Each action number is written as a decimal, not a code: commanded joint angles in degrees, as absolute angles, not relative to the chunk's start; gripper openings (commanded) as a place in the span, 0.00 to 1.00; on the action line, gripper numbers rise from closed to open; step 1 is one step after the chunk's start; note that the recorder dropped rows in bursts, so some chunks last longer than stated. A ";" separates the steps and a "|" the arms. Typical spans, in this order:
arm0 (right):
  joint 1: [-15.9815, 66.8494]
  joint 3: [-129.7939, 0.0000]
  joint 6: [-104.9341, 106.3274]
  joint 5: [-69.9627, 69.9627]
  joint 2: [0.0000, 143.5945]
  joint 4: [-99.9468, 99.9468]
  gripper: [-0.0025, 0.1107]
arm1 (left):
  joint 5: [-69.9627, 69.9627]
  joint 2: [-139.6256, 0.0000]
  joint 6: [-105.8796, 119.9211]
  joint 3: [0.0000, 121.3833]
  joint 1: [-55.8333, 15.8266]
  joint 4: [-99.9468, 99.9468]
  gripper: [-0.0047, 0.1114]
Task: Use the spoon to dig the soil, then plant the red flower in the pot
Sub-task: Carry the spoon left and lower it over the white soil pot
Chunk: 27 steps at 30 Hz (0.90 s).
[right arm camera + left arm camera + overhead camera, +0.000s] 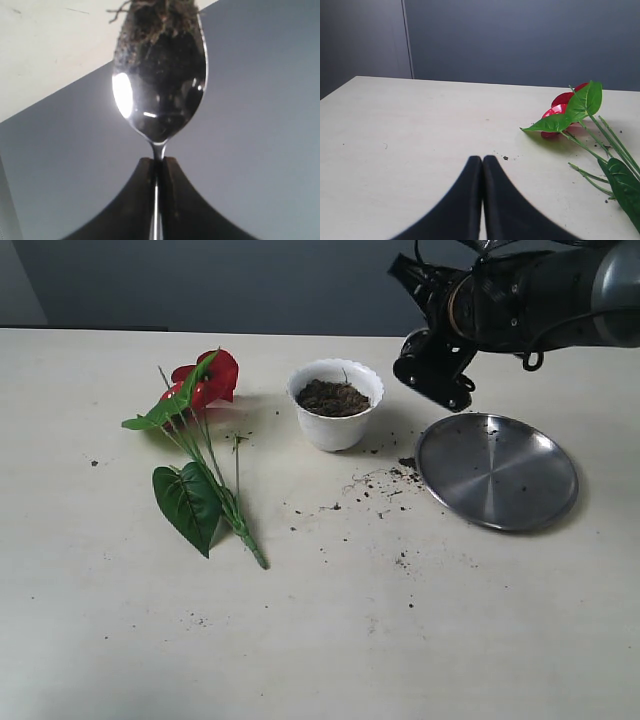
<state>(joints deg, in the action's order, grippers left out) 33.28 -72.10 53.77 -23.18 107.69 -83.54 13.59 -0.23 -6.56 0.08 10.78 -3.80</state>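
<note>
The red flower [205,380] lies flat on the table, left of the pot, with its green stems and big leaf [188,504] trailing toward the front. The white pot [335,425] stands in the middle, and dark soil [333,397] fills it. My right gripper [158,161] is shut on the slim handle of the spoon [160,85]. The spoon's shiny bowl carries a clump of soil [152,22] at its tip. The right arm [520,300] hangs above the table behind the plate. My left gripper [482,159] is shut and empty, away from the flower [562,102], out of the fixed camera's view.
A round steel plate [497,472] lies right of the pot, below the right arm. Loose soil specks [385,482] are scattered between the pot and the plate and further toward the front.
</note>
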 commanded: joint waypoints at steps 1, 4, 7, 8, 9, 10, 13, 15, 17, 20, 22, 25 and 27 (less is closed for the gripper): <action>33.31 -72.42 46.56 -24.10 108.30 -92.91 0.02 | 13.31 0.00 -6.94 0.00 10.82 -3.84 0.05; 33.31 -72.42 42.97 -24.10 108.35 -96.94 0.02 | 13.31 0.00 -6.94 0.00 10.82 -3.84 0.05; 33.31 -72.42 40.64 -24.57 108.35 -99.36 0.02 | 13.31 0.00 -6.94 0.00 10.82 -3.84 0.05; 33.31 -72.47 40.17 -24.85 108.35 -99.90 0.02 | 13.31 0.00 -6.94 0.00 10.82 -3.84 0.05; 33.31 -72.57 40.06 -24.96 108.35 -99.95 0.02 | 13.31 0.00 -6.94 0.00 10.82 -3.84 0.05; 33.31 -72.88 40.22 -25.25 108.35 -99.95 0.02 | 13.31 0.00 -6.94 0.00 10.82 -3.84 0.05; 33.31 -73.47 40.38 -25.04 108.35 -99.95 0.02 | 13.31 0.00 -6.94 0.00 10.82 -3.84 0.05; 33.31 -73.46 40.38 -24.89 108.35 -99.95 0.02 | 13.31 0.00 -6.94 0.00 10.82 -3.84 0.05; 33.31 -73.46 41.10 -24.89 108.35 -99.95 0.02 | 13.31 0.00 -6.94 0.00 10.82 -3.84 0.05; 33.31 -73.46 44.22 -25.06 108.35 -99.95 0.02 | 13.31 0.00 -6.94 0.00 10.82 -3.84 0.05; 33.31 -73.46 49.05 -25.18 108.35 -99.95 0.02 | 13.31 0.00 -6.94 0.00 10.82 -3.84 0.05; 33.62 -73.46 50.91 -25.84 108.35 -99.95 0.02 | 13.31 0.00 -6.94 0.00 10.82 -3.84 0.05; 34.75 -73.46 51.96 -27.04 108.35 -99.95 0.02 | 13.31 0.00 -6.94 0.00 10.82 -3.84 0.05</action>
